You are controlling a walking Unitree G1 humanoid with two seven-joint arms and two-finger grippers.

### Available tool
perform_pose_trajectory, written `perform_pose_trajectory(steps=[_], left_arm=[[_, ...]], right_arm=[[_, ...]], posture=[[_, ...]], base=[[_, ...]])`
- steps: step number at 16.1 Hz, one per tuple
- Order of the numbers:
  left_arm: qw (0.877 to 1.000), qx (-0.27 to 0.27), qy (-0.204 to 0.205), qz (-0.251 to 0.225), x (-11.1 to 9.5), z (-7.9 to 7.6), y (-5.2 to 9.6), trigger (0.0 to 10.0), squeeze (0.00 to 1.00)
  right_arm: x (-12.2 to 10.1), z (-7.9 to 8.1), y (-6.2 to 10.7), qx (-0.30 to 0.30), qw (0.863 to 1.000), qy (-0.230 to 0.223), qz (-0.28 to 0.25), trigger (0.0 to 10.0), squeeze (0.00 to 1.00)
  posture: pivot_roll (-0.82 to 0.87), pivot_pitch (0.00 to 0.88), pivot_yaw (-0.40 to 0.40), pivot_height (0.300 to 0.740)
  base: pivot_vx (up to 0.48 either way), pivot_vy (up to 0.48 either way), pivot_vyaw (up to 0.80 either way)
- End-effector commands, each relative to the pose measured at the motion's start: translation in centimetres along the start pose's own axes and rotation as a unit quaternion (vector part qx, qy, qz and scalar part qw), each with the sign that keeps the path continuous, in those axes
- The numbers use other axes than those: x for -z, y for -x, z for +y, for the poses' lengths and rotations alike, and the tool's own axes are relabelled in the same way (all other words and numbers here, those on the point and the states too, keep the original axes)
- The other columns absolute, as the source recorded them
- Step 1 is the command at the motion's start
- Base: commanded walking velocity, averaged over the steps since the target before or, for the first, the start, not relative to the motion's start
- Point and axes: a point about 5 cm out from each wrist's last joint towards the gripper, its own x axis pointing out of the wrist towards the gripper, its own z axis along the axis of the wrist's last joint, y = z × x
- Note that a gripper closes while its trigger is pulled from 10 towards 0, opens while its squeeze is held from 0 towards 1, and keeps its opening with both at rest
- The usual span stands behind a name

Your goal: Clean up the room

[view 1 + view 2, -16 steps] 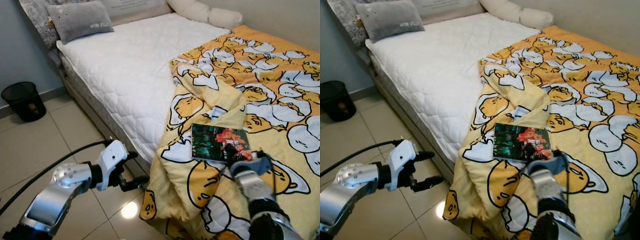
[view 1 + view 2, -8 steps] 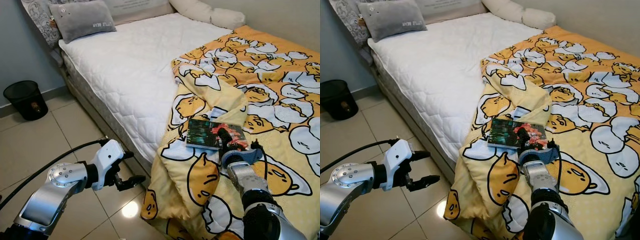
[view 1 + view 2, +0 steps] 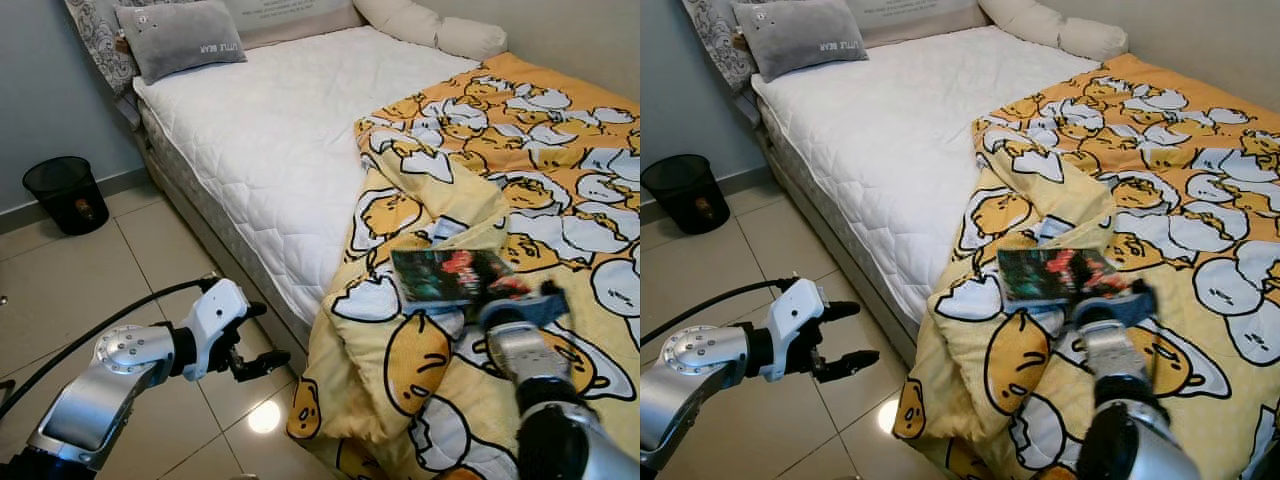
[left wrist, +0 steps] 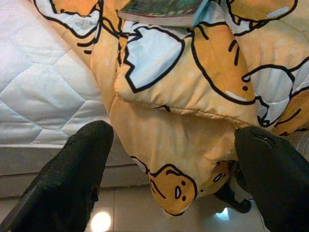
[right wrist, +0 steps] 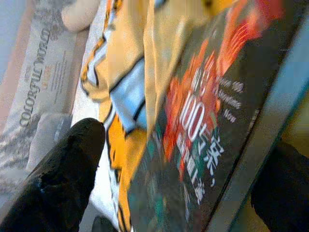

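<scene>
— What is the bedding made of?
— A soft matt cloth blanket (image 3: 520, 160) over a quilted white mattress (image 3: 290, 130).
— And the book (image 3: 450, 277)?
— A glossy paper cover. The floor (image 3: 90, 290) is shiny tile.

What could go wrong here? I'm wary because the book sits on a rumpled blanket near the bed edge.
1. The book lies on a soft fold of the blanket; the right gripper, open at its near edge, may push it along instead of gripping it.
2. A finger could snag the blanket too.
3. The blanket hangs over the bed's edge, so a nudged book might slide to the floor.
</scene>
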Motion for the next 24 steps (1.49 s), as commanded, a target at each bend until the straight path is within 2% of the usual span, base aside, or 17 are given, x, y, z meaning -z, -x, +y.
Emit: perform_pose_trajectory(steps=[1, 3, 6, 8, 11, 15, 16, 18, 24], left_arm=[[1.000, 0.001, -0.014, 0.000, -0.4, 0.1, 0.0, 10.0, 0.11], [1.000, 0.000, -0.016, 0.000, -0.4, 0.1, 0.0, 10.0, 0.11], [1.000, 0.002, -0.014, 0.000, -0.3, 0.1, -0.1, 10.0, 0.11], [1.000, 0.001, -0.013, 0.000, -0.3, 0.1, -0.1, 10.0, 0.10], [1.000, -0.003, -0.012, -0.001, -0.4, 0.2, -0.1, 10.0, 0.10], [1.000, -0.001, -0.015, -0.002, -0.5, 0.4, -0.4, 10.0, 0.09], [1.000, -0.001, -0.017, -0.003, -0.7, 0.5, -0.5, 10.0, 0.09], [1.000, -0.002, -0.017, -0.004, -0.7, 0.5, -0.5, 10.0, 0.09], [1.000, -0.014, -0.013, -0.007, -0.6, 0.5, -0.5, 10.0, 0.08]], right_arm=[[-0.9, 1.2, -0.5, -0.013, 1.000, 0.012, -0.016, 10.0, 0.00], [-1.1, 1.7, -0.7, -0.018, 0.999, 0.028, -0.018, 10.0, 0.00], [-0.5, 2.3, -0.9, -0.032, 0.999, 0.019, -0.004, 10.0, 0.00], [2.2, 1.8, -0.7, -0.020, 0.999, 0.011, 0.047, 10.0, 0.00], [4.5, 0.9, -0.3, 0.011, 0.997, 0.000, 0.079, 10.0, 0.00], [6.2, 1.0, -0.1, 0.027, 0.996, -0.010, 0.090, 10.0, 0.00], [6.7, 1.5, -0.3, 0.028, 0.995, -0.028, 0.089, 3.4, 0.00], [6.9, 1.9, -0.4, 0.024, 0.995, -0.031, 0.089, 0.0, 0.00], [5.8, 2.2, -0.7, 0.026, 0.997, -0.035, 0.062, 0.0, 0.00]], posture=[[0.06, 0.000, 0.003, 0.740], [0.06, 0.000, 0.002, 0.740], [0.06, 0.000, 0.001, 0.740], [0.07, 0.000, -0.002, 0.740], [0.06, 0.000, 0.005, 0.740], [0.06, 0.000, 0.011, 0.740], [0.06, 0.000, 0.009, 0.740], [0.07, 0.000, 0.003, 0.740], [0.08, 0.000, -0.014, 0.740]], base=[[0.000, 0.000, 0.00], [0.000, 0.000, 0.00], [0.000, 0.000, 0.00], [0.000, 0.000, 0.00], [0.000, 0.000, 0.00], [0.000, 0.000, 0.00], [0.000, 0.000, 0.00], [0.000, 0.000, 0.00], [0.000, 0.000, 0.00]])
